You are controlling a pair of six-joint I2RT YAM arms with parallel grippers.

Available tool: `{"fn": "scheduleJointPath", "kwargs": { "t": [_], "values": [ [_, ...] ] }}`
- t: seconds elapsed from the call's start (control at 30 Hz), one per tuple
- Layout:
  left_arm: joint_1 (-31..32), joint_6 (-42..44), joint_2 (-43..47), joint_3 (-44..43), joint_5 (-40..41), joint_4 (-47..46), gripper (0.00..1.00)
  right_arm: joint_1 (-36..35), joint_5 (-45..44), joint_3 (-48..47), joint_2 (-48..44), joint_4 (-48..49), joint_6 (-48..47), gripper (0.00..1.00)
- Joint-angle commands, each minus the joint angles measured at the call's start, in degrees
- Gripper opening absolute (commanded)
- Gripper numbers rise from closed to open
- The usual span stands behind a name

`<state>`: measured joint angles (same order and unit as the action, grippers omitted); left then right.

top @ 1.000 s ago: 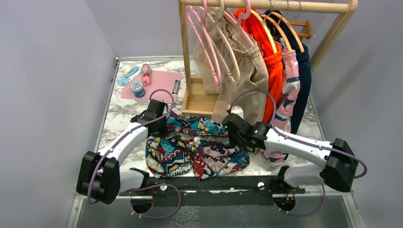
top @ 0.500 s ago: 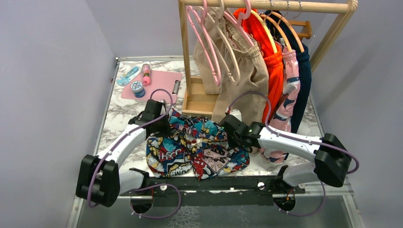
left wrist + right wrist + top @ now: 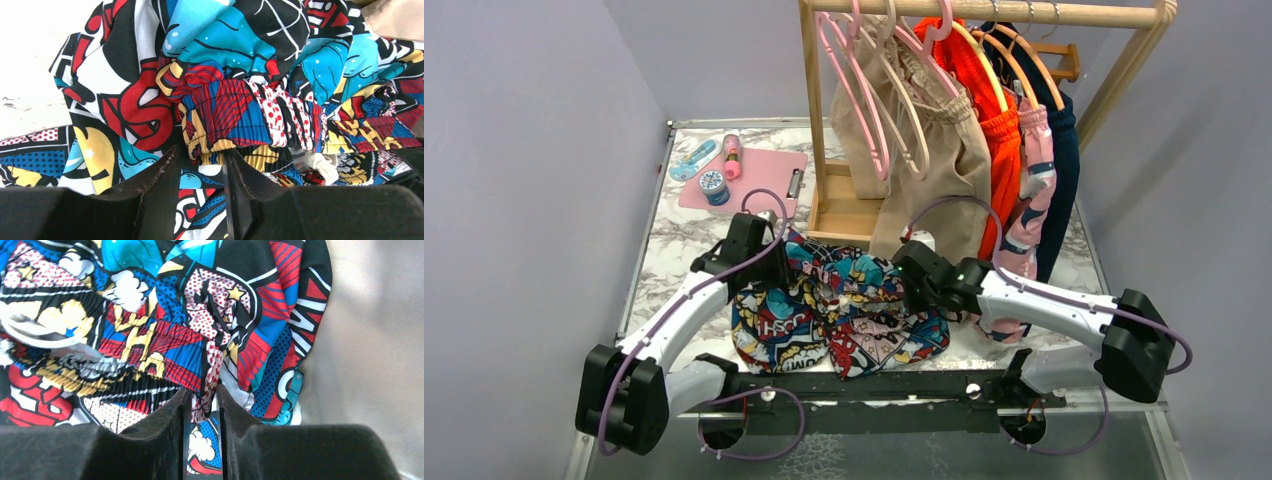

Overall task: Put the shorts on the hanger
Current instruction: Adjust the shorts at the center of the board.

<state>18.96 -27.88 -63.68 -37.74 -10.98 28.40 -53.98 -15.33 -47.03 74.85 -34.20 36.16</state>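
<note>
Shorts (image 3: 844,310) in comic-book print lying heaped on the marble desk (image 3: 664,245), close to its near edge, just ahead of both arm bases and right up against the base of the wooden clothes rack (image 3: 1024,13) standing at the far side. Not yet hanging on anything.

Hanging from that rack's rail, among pink ones and other garments: the cream hanger (image 3: 911,135), up and behind, well apart from the heap and nearer the right arm than the left.

Flanking the heap: left pincer (image 3: 200,155) reaching in at the far-left corner, right pincer (image 3: 200,399) at the far-right corner, both pointing down into cloth.

Running crosswise between them, left to right across the far part of the heap: the gathered elastic waistband (image 3: 250,120), its long axis lying roughly parallel to the rail.

Left pincer standing moderately parted, the band's lower edge dipping just into its mouth but, by the look of it, not being clamped. Right pincer parted only to a slit, a thin fold of cloth trailing into the slot, seemingly loose as well.

Mattering most for the coming move: each pincer sitting right at its own end of the band, gripping needing only a short reach, any lift then heading back and rightward toward the hanger.

White drawstring tip (image 3: 322,167) poking out below the band.
</note>
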Motion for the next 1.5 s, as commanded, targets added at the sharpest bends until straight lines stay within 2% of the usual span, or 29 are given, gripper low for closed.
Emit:
{"fn": "scheduleJointPath", "kwargs": {
  "t": [0.0, 0.17, 0.4, 0.6, 0.73, 0.93, 1.17, 1.47],
  "values": [
    [1.07, -1.0, 2.25, 0.72, 1.58, -1.03, 0.4, 0.27, 2.99, 0.26, -3.86, -1.04, -1.57, 0.31],
    [3.1, -1.53, 3.64, 0.9, 3.45, -0.98, 0.43, 0.27, 5.87, 0.16, -8.3, -0.09, -4.09, 0.41],
    [4.42, -1.79, 4.78, 0.99, 4.3, -0.98, 0.44, 0.19, 10.54, -4.12, -10.94, -2.87, -8.57, 0.42],
    [4.48, -1.9, 6.77, 0.31, 4.48, -0.38, 0.43, -0.44, 19.28, -3.35, -15.03, 2.31, -16.26, 0.39],
    [4.46, -1.68, 7.54, -0.75, 5.71, -0.1, 0.3, -1.3, 19.57, -2.3, -12.83, 6.06, -19.38, 0.39],
    [4.45, -0.81, 7.37, -3.47, 9.29, 0.63, 0.01, -1.39, 17.59, -0.06, -9.11, 15.83, -21.93, 0.42],
    [4.42, 1.35, 7.52, -5.44, 11.51, 1.6, 0.0, -1.38, 13.53, 1.56, -4.05, 23.16, -24.62, 0.53],
    [4.44, 2.31, 7.43, -5.43, 12.97, 2.26, 0.0, -1.39, 10.09, -1.62, -0.66, 14.98, -26.75, 0.61]
  ]
}}
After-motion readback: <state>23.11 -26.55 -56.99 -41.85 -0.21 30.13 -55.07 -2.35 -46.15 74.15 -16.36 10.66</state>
